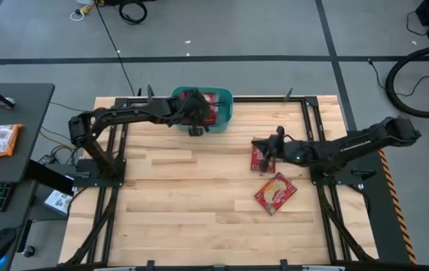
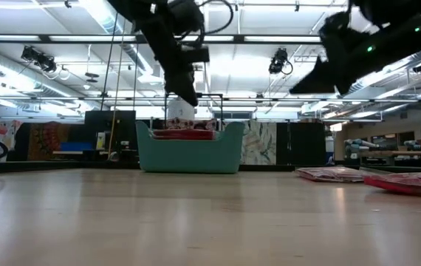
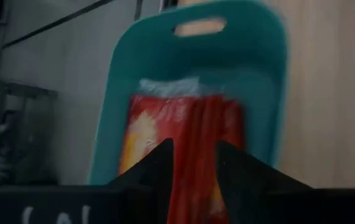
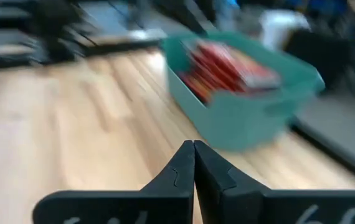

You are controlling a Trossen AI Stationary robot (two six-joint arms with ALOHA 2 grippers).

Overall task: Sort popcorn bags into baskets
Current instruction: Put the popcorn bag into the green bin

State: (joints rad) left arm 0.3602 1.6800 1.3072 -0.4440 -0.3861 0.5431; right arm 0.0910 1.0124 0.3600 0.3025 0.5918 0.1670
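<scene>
Popcorn bag point(image 3: 193, 137) between left pincer point(image 3: 193, 163) fingers

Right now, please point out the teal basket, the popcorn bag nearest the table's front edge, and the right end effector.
teal basket point(image 2: 188, 157): low view, front wall.
popcorn bag point(image 1: 275, 193): high view, middle of the packet.
right end effector point(image 4: 194, 163): right wrist view, where the fingertips meet.

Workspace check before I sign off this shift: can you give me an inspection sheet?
Surface: wooden table, bare in the middle.
Job's things: teal basket at the far edge holds red bags; two bags lie on the table.
Clutter: nothing seen on the table.
Grippers: left gripper over the basket, open; right gripper shut, empty, over the near bags.
Cables: black cable loops on the floor.
Surroundings: side desk with a keyboard.
</scene>
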